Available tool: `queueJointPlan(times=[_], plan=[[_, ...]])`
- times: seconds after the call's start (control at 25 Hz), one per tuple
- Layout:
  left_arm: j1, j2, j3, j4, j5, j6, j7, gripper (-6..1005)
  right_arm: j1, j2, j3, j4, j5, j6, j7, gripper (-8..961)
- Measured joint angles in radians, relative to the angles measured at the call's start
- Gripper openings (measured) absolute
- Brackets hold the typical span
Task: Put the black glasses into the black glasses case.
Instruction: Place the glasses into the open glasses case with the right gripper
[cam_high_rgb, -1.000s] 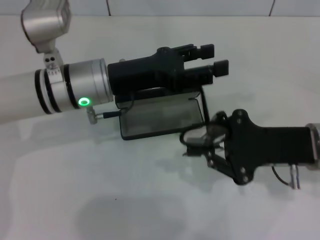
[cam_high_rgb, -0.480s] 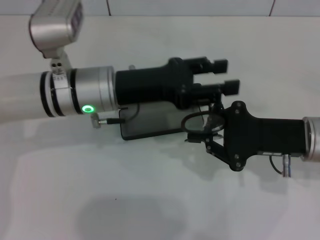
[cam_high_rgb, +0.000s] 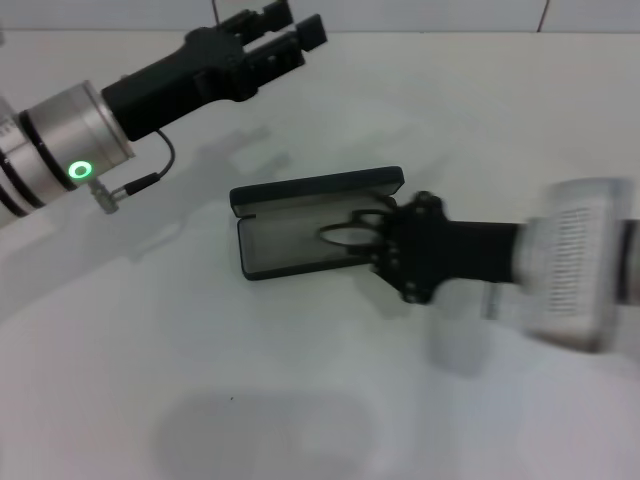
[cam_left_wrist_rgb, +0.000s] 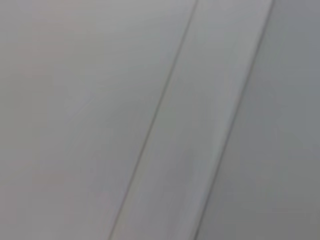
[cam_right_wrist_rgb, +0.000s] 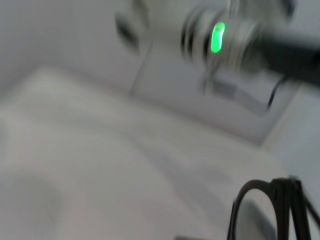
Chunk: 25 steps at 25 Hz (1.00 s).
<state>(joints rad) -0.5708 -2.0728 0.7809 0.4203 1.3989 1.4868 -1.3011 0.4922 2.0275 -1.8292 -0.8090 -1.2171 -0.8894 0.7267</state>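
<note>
over open black glasses case (cam_high_rgb: 300, 225) — right hand (cam_high_rgb: 378, 238) pinching black glasses (cam_high_rgb: 350, 235); left hand (cam_high_rgb: 290, 30) spread, raised; no readable lettering.

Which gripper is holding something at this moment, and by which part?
The right gripper holds the thin black-framed glasses over the open black clamshell case; the exact grip point is hidden. The left gripper holds nothing.

Black glasses case (cam_high_rgb: 310, 190), grey lining
</note>
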Motion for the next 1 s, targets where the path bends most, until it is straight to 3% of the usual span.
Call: queueJointPlan(times=[0.2,0.36,0.56,0.92,1.0], plan=[[0.015,-0.006,-0.012,-0.006,-0.001,-0.014,0.011,695,0.016,0.0,-0.29,-0.15,0.0,0.444,0.037,47],[0.015,-0.01,-0.01,-0.009,0.004,-0.016,0.022,695,0.042,0.0,-0.396,-0.18,0.005,0.604,0.039,47],[0.017,-0.01,-0.009,-0.009,0.007,-0.016,0.022,695,0.048,0.0,-0.467,-0.198,0.007,0.691,0.05,46],[0.01,-0.008,-0.007,-0.009,0.025,-0.028,0.018,695,0.039,0.0,-0.486,-0.2,0.036,0.716,0.053,54],[0.007,-0.01,-0.007,-0.009,0.034,-0.029,0.018,695,0.037,0.0,-0.498,-0.202,0.041,0.73,0.053,100]])
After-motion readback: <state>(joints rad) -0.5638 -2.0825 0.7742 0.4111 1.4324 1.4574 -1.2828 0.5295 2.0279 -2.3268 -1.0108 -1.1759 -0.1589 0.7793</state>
